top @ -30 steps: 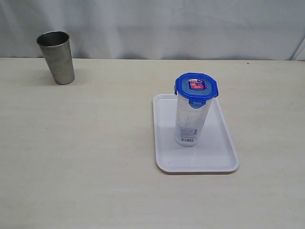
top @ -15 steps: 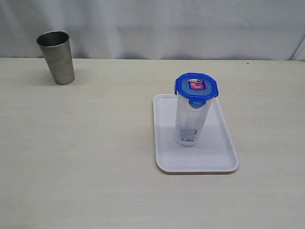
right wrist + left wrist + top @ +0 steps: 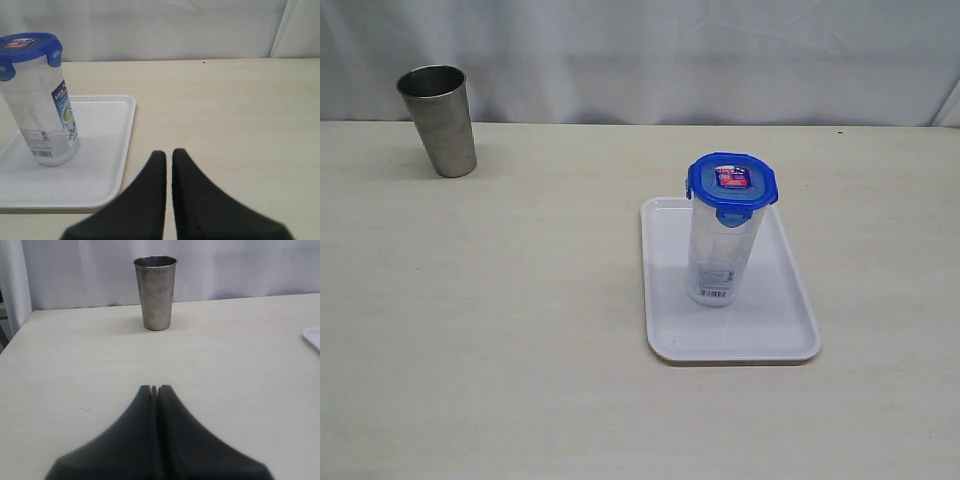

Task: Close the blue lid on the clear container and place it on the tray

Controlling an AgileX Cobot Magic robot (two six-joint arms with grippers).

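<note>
The clear container stands upright on the white tray, and the blue lid sits flat on its top with its flaps down. In the right wrist view the same container, lid and tray appear, well apart from my right gripper, which is shut and holds nothing. My left gripper is shut and empty over bare table. Neither gripper shows in the exterior view.
A grey metal tumbler stands upright at the table's far left, also facing the left gripper as the tumbler. A corner of the tray shows at the edge of the left wrist view. A pale curtain hangs behind the table.
</note>
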